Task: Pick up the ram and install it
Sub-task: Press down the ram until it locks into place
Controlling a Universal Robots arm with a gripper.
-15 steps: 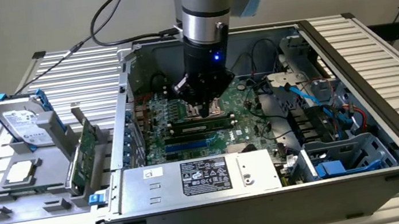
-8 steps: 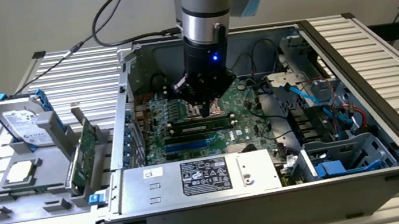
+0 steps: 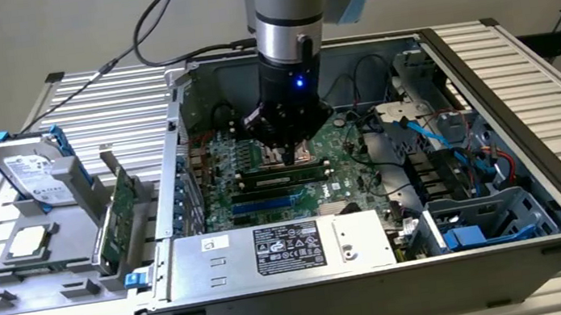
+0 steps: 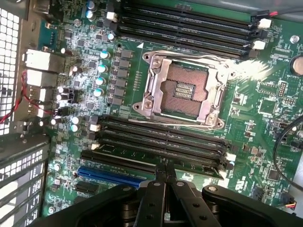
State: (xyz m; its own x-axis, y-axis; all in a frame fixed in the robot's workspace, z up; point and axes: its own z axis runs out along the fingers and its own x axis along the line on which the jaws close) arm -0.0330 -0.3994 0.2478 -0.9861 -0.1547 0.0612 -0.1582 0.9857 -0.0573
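Above the motherboard [image 4: 265,104], your gripper [image 4: 165,166] is closed and empty; the ram [image 3: 283,179] looks seated in its slot.

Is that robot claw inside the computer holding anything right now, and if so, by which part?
Nothing. The gripper is shut with its fingertips pressed together, empty, just above the black memory slots on the motherboard.

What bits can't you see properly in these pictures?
- Exterior view: whether the ram is clicked fully into its slot; it is too small to tell.
- Exterior view: the writing on the white label; too small to read.
- Wrist view: one end of the blue slot; the gripper covers it.
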